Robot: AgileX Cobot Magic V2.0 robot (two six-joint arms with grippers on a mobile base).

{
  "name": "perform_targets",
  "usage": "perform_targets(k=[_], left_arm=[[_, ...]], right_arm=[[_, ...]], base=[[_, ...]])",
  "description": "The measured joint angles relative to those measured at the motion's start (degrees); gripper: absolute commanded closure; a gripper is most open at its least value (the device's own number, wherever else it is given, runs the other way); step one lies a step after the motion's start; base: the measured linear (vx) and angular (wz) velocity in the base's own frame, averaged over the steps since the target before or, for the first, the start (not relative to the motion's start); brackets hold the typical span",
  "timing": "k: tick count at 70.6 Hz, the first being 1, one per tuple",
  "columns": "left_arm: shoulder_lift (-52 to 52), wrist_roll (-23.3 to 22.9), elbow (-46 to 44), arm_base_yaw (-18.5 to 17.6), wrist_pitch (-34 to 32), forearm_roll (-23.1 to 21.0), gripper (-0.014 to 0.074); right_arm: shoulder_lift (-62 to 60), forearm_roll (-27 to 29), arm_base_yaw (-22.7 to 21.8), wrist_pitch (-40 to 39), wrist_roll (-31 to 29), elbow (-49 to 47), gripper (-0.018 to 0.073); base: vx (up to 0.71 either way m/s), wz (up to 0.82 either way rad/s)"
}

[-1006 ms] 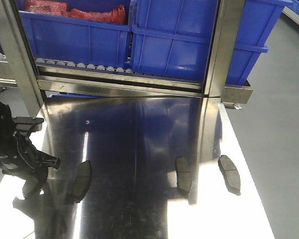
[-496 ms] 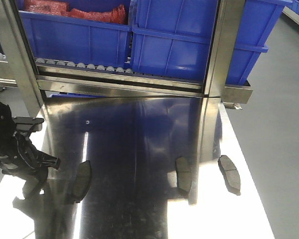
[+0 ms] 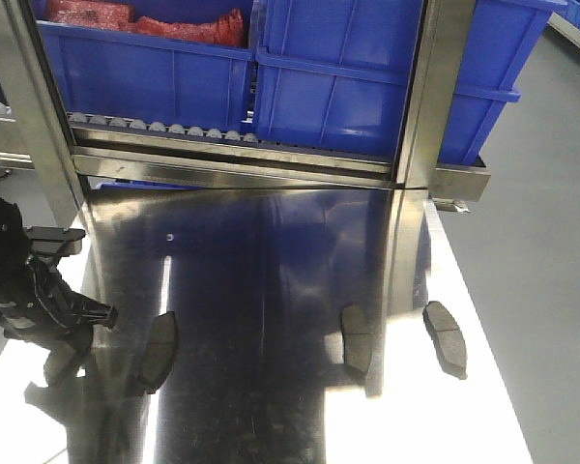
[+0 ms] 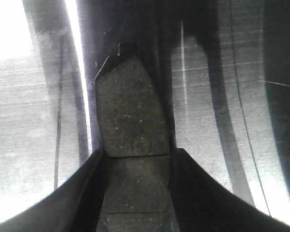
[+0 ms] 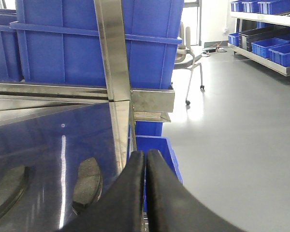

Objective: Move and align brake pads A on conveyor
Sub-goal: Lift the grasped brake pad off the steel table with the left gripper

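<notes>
Near left on steel table [image 3: 271, 251]: left gripper [image 4: 137, 155] clamps one brake pad [image 4: 132, 116], position unchanged from earlier. Neighbouring pad [image 3: 158, 350] lies to its right, unmoved. Right gripper [image 5: 145, 154] pinched closed, empty.

Steel table [image 3: 261, 280]: a wide bare stretch runs down the middle, between left brake pad [image 3: 159, 350] and middle brake pad [image 3: 356, 338]. A gripper could pass there.

A narrower lane lies between the middle pad and right brake pad [image 3: 446, 338], which sits near the table's right edge.

Back blocked by blue bins [image 3: 338, 87], roller rack [image 3: 155, 127] and steel upright [image 3: 435, 87].

Front-left corner taken by left gripper [image 4: 137, 151]. Its fingers [image 4: 72, 203] flank a fourth pad [image 4: 130, 111], with no side room showing.

Right gripper [image 5: 145, 159], tips together, is at the right edge. Open floor [image 5: 232, 145] beyond.
</notes>
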Motion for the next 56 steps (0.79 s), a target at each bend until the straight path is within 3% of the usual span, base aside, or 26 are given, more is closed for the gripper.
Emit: perform_targets(k=[8,29,56], left_arm=[[0.0,0.0,0.0,0.0,0.0,0.0,0.0306],[0.0,0.0,0.0,0.0,0.0,0.0,0.0436],[-1.0,0.0,0.0,0.0,-0.3,0.0,0.0451]], right_arm=[[0.0,0.0,0.0,0.0,0.0,0.0,0.0569],[0.0,0.0,0.0,0.0,0.0,0.0,0.0569],[0.0,0.0,0.0,0.0,0.0,0.0,0.0569]], base=[[0.0,0.0],[0.0,0.0],[0.0,0.0]])
